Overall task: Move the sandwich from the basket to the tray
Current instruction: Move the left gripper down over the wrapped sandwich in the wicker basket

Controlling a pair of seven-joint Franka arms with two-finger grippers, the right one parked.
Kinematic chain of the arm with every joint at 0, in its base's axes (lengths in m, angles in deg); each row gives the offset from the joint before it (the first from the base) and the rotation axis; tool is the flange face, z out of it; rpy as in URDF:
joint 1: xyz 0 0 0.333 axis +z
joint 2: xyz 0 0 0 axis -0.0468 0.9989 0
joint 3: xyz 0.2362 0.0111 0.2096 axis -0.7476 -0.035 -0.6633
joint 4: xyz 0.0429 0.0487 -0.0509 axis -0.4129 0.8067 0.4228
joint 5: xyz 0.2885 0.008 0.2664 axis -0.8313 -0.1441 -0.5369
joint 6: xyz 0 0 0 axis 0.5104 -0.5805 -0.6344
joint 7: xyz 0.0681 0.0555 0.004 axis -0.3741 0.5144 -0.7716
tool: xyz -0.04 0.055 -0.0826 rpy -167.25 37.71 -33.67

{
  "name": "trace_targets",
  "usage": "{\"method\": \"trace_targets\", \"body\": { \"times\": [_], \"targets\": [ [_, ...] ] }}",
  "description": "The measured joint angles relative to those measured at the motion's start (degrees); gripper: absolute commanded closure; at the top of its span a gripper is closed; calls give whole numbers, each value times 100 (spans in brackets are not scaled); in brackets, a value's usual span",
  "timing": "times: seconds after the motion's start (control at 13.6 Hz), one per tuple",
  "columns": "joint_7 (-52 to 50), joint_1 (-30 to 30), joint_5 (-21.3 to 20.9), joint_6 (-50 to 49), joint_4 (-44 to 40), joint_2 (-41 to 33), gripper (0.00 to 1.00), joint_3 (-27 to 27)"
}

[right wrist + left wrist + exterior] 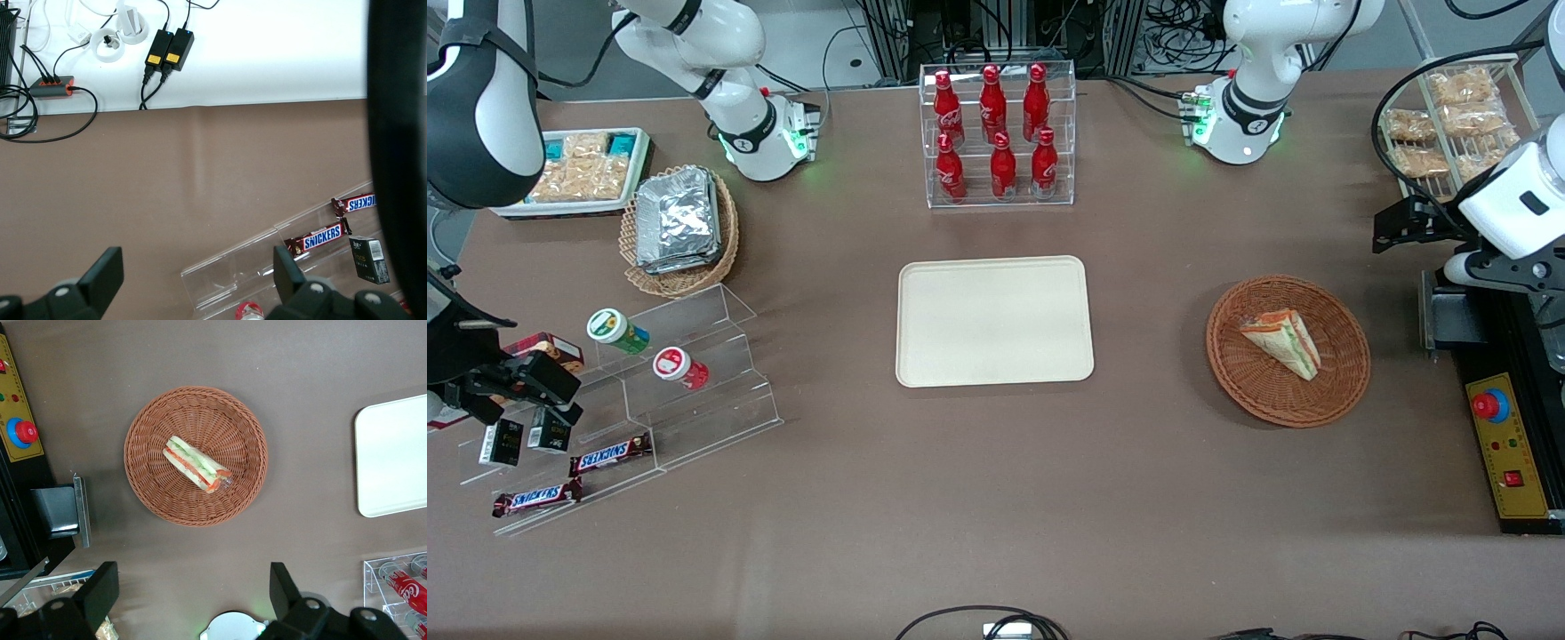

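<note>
The sandwich [1285, 342] lies on its side in the round reddish-brown basket [1343, 378], toward the working arm's end of the table. The beige tray [994, 322] lies flat at the table's middle, with nothing on it. The left arm's gripper [1385, 233] hangs high above the table, farther from the front camera than the basket and off to its side. It is open and holds nothing. In the left wrist view the gripper [193, 587] is apart from the basket [240, 420]; the sandwich [198, 464] and an edge of the tray [393, 457] show too.
A clear rack of red bottles [1000, 133] stands farther back than the tray. A black control box with a red button [1507, 444] and a wire rack of snack packets [1449, 116] sit beside the basket. A tan basket of foil packets [680, 227] and acrylic steps [694, 391] lie toward the parked arm's end.
</note>
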Motion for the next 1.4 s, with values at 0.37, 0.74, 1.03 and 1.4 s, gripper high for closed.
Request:
{"method": "trace_targets", "body": {
  "times": [0.37, 0.74, 1.03, 1.4],
  "targets": [
    [0, 2, -47, 1, 16, 19, 0, 0],
    [-567, 5, -225, 832, 770, 92, 0, -5],
    [-1334, 4, -231, 2842, 2521, 83, 0, -5],
    [-2432, 10, -231, 4436, 3876, 77, 0, -12]
  ]
}}
